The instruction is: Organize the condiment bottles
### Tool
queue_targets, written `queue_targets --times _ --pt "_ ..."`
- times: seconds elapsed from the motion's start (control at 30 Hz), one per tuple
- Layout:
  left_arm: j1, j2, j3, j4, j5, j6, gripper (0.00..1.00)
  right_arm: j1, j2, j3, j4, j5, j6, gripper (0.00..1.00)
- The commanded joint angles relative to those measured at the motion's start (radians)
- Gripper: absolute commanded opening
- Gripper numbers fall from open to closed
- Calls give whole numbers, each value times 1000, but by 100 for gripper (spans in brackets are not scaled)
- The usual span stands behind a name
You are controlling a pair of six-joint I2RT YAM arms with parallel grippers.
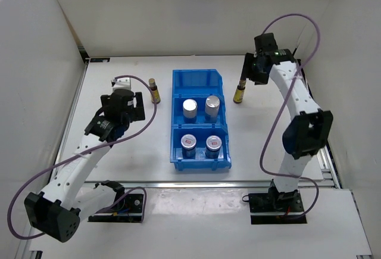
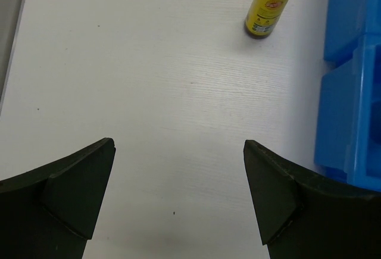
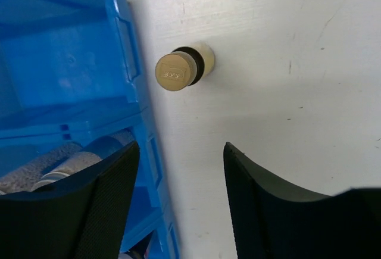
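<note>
Two amber bottles with yellow labels stand on the white table, one left of the blue bin (image 1: 155, 91) (image 2: 269, 9) and one right of it (image 1: 240, 92) (image 3: 181, 68). In the bin's middle compartment stand two silver canisters (image 1: 190, 109) (image 1: 212, 105). Two squat silver-lidded jars (image 1: 189, 142) (image 1: 214, 144) sit in the near compartment. My left gripper (image 1: 123, 85) (image 2: 178, 146) is open over bare table, short and left of the left bottle. My right gripper (image 1: 246, 74) (image 3: 181, 149) hangs above the right bottle, its jaws partly apart and empty.
The blue three-compartment bin (image 1: 197, 79) (image 2: 351, 92) (image 3: 65, 62) sits mid-table with nothing in its far compartment. White walls close in the table at the back and on both sides. The arm bases stand along the near edge.
</note>
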Motion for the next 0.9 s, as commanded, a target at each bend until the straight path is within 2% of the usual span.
queue_targets --times 0.0,0.37,0.53,0.7,0.87 --pt "6 6 39 16 -69 -8 100 -5 78 84 -71 -80 -47 62" --pt "6 16 39 16 -47 -17 100 -5 183 103 -51 -64 -69 65" --pt "6 25 39 16 -47 -17 100 -15 252 188 -51 -54 -69 65" --pt "6 25 39 16 -38 -17 100 -15 315 253 -65 -54 -69 62" --pt "6 25 39 16 -38 -8 100 -15 358 299 -74 -22 -69 53"
